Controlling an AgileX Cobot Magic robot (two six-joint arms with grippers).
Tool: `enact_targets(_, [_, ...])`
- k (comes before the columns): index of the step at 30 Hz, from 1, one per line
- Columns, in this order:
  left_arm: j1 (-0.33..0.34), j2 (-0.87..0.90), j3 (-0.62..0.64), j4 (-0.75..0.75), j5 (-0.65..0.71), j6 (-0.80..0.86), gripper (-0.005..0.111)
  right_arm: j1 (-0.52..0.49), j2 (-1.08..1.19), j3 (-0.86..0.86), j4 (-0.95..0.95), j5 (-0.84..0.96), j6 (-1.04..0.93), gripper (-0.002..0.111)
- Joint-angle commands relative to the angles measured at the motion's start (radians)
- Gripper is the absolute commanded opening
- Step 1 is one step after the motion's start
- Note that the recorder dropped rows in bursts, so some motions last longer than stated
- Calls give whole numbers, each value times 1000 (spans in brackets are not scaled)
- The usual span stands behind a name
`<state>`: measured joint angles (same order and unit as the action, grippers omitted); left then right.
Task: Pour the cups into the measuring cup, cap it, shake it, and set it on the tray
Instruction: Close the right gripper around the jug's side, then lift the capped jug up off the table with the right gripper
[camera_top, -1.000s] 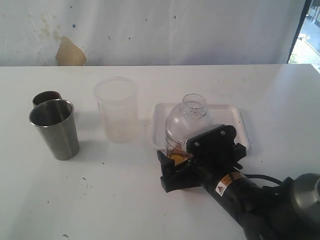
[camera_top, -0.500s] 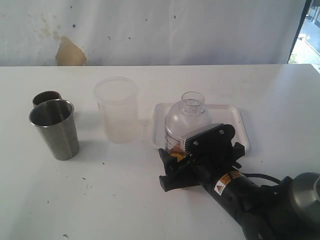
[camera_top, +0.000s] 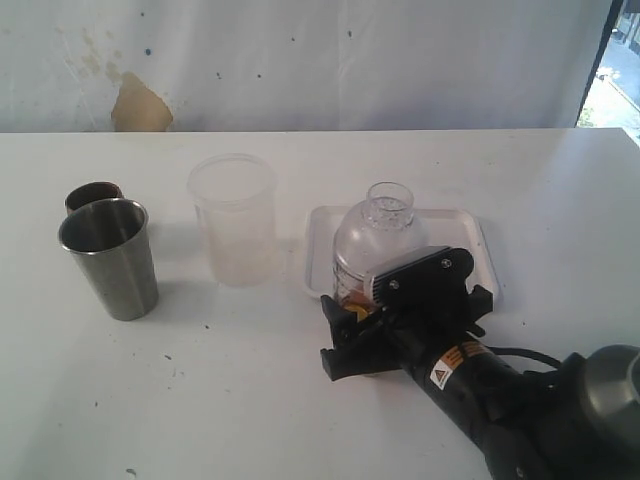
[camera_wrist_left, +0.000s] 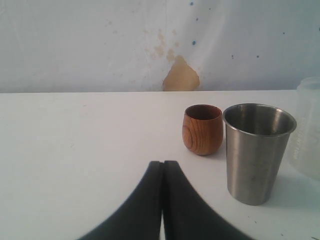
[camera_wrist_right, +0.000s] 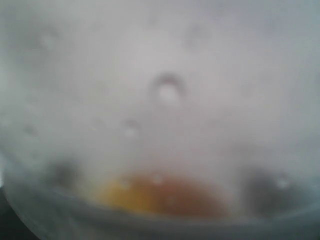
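The clear measuring cup (camera_top: 375, 245), with a domed perforated cap on top, stands upright at the front edge of the white tray (camera_top: 470, 235). My right gripper (camera_top: 408, 308) is shut on its lower part, one jaw on each side. The cup's wet wall (camera_wrist_right: 165, 100) fills the right wrist view, with orange-yellow contents (camera_wrist_right: 160, 195) at the bottom. The steel tumbler (camera_top: 110, 258) and the copper-brown cup (camera_top: 92, 193) stand at the far left. My left gripper (camera_wrist_left: 163, 162) is shut and empty, raised over the table a little short of the brown cup (camera_wrist_left: 202, 129) and the tumbler (camera_wrist_left: 257, 150).
A frosted plastic tub (camera_top: 234, 220) stands between the two cups and the tray, close to the tray's left rim. The right arm's black body (camera_top: 500, 400) lies across the front right of the table. A white backdrop closes off the far edge.
The measuring cup has gone from slightly tilted to upright, shifting a little with the right gripper, whose jaws have narrowed onto it. The cups, tub and left gripper have not moved.
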<state>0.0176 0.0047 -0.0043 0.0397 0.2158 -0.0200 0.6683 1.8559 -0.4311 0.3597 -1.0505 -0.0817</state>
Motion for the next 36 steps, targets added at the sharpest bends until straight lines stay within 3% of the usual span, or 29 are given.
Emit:
enact_targets(1, [-2, -5, 4, -9, -12, -1, 0, -1, -35, -3, 4, -27, 20, 0])
enact_targets(5, [-2, -5, 4, -9, -12, -1, 0, -1, -136, -5, -14, 0, -54, 0])
enact_targets(14, [-2, -5, 4, -9, -12, -1, 0, -5, -424, -133, 27, 406, -255, 0])
enact_targets(17, [-2, -5, 4, -9, -12, -1, 0, -49, -489, -230, 50, 610, -324, 0])
enact_targets(21, [-2, -5, 4, -9, -12, -1, 0, -131, -522, -260, 55, 653, -357, 0])
enact_targets(23, [-2, -5, 4, -9, -12, -1, 0, -215, -534, -260, 88, 661, -166, 0])
enact_targets(24, [-2, -5, 4, -9, -12, -1, 0, -203, -526, -275, -212, 718, -68, 0])
enact_targets(25, [-2, -5, 4, -9, -12, -1, 0, -170, -521, -295, -360, 806, -67, 0])
enact_targets(26, [-2, -5, 4, -9, -12, -1, 0, -149, -520, -318, -335, 903, -80, 0])
enact_targets(28, [-2, -5, 4, -9, -12, -1, 0, -282, -541, -296, -78, 738, -45, 0])
enact_targets(29, [-2, -5, 4, -9, -12, -1, 0, -293, -541, -294, -115, 712, 34, 0])
enact_targets(30, [-2, -5, 4, -9, -12, -1, 0, -253, -542, -317, -435, 793, 105, 0])
enact_targets(31, [-2, -5, 4, -9, -12, -1, 0, -222, -539, -333, -498, 881, 96, 0])
enact_targets(34, [-4, -5, 4, -9, -12, -1, 0, -340, -539, -321, -279, 788, 139, 0])
enact_targets(36, [-4, -5, 4, -9, -12, -1, 0, -334, -539, -312, -371, 747, 230, 0])
